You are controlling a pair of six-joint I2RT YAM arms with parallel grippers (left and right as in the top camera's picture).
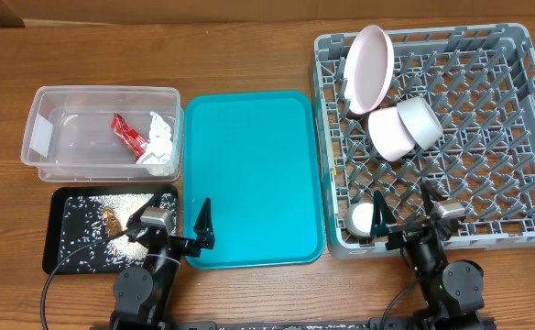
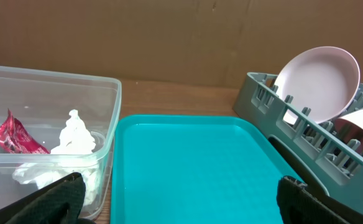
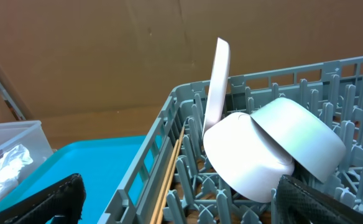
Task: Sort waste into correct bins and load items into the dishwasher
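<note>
Left hand point(image 1: 162, 234) is raised at the near edge of the surface point(image 1: 249, 55), fingers spread wide, holding nothing. Right hand point(image 1: 403, 218) is at the near-left corner of the grey dish rack point(image 1: 524, 137), also spread wide and holding nothing.

Black tray point(image 1: 61, 206) lies just beside the left hand, with white grains scattered over it and a small brown scrap point(image 1: 112, 220). Small round white cup point(image 1: 363, 217) is in the rack's near-left corner, close to the right hand. Teal tray point(image 1: 254, 174) lies between the black tray and the rack.

In the right wrist view, wooden chopsticks point(image 3: 169, 180) lie along the rack's left wall.

Further back on the left, a clear plastic bin point(image 1: 103, 96) holds a red wrapper point(image 1: 128, 135) and crumpled white tissue point(image 1: 160, 137). In the rack's left part, a pink bowl point(image 1: 388, 133) and a white bowl point(image 1: 420, 121) are tipped against each other. Behind them a pink plate point(image 1: 370, 69) stands on edge near the far-left corner.
</note>
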